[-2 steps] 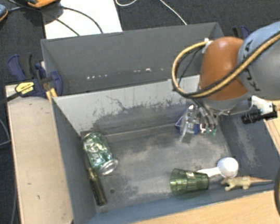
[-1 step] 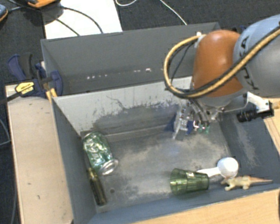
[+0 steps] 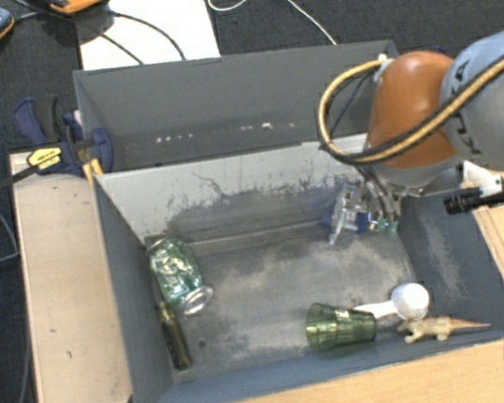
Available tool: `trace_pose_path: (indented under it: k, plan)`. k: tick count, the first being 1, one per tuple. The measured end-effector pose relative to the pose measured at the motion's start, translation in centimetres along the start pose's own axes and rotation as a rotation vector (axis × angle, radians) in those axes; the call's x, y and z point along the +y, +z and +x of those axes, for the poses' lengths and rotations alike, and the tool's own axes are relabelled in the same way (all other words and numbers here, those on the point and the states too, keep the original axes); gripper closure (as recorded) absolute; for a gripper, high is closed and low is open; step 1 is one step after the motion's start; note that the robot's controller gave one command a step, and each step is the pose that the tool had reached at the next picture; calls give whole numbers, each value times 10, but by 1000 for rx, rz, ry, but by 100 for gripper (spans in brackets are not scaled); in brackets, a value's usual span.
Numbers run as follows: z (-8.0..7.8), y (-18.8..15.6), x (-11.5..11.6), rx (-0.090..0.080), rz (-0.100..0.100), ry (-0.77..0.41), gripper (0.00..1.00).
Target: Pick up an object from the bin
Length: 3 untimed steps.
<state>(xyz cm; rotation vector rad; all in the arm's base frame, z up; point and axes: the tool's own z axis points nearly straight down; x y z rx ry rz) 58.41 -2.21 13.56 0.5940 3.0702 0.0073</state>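
My gripper (image 3: 360, 215) hangs under the orange wrist cover in the back right part of the bin, above bare floor. In front of it, near the front wall, a dark green plastic cup (image 3: 338, 326) lies on its side. A white thing with a round head (image 3: 406, 299) lies just right of the cup, its handle touching the cup's base. A tan toy lizard (image 3: 440, 328) lies along the front right corner. None of these touches the gripper.
A crumpled clear bottle with green print (image 3: 178, 274) lies against the left wall. A dark olive stick-shaped thing (image 3: 174, 336) lies below it along the same wall. The arm and its yellow-black cable come in over the right rim.
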Motion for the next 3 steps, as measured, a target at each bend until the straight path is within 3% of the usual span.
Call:
trace_pose_path:
  k: [1, 2, 3]
  plan:
    - [6, 23, 12, 1, -1, 47, 100]
    - [-8, 54, -9, 14, 5, 46, 100]
    - [8, -46, 9, 2, 0, 101, 100]
